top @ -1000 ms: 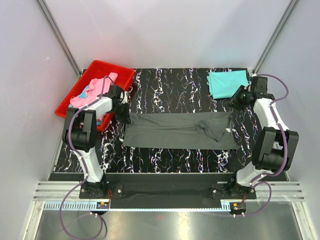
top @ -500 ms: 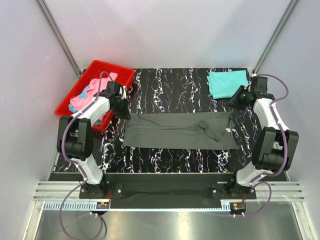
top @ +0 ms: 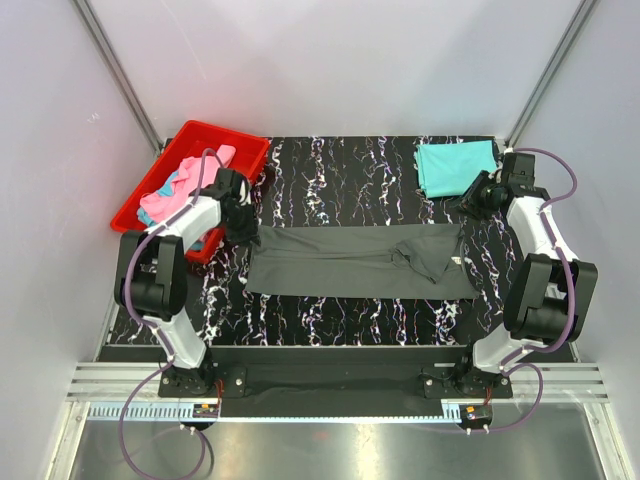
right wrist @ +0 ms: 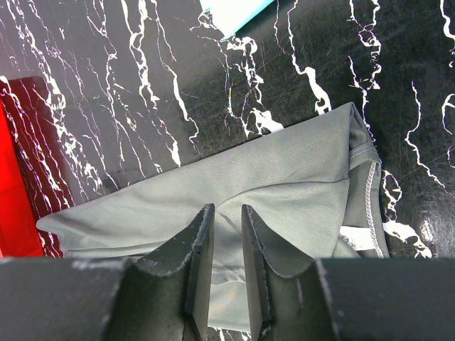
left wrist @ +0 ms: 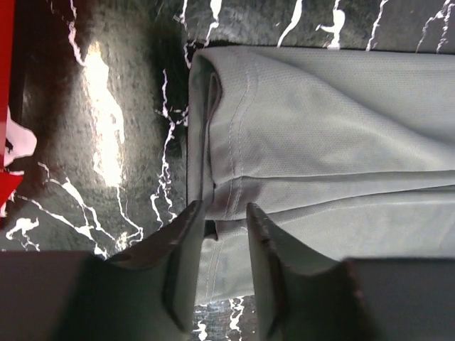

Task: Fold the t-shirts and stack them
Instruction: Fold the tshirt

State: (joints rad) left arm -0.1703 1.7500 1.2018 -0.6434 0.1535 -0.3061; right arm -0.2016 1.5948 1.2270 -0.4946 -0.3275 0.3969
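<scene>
Stretched left to right across the worktop: the charcoal t-shirt, a long folded strip; over its left end, the left gripper, slightly parted, empty; near its far right corner, the right gripper, barely parted, empty. Likely calls for folding end over end along that axis.

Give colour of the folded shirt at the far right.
Teal folded shirt, clearest in top external view.

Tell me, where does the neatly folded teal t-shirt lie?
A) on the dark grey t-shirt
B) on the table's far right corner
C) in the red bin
B: the teal t-shirt lies flat on the table at its far right corner, apart from the dark grey t-shirt.
</scene>
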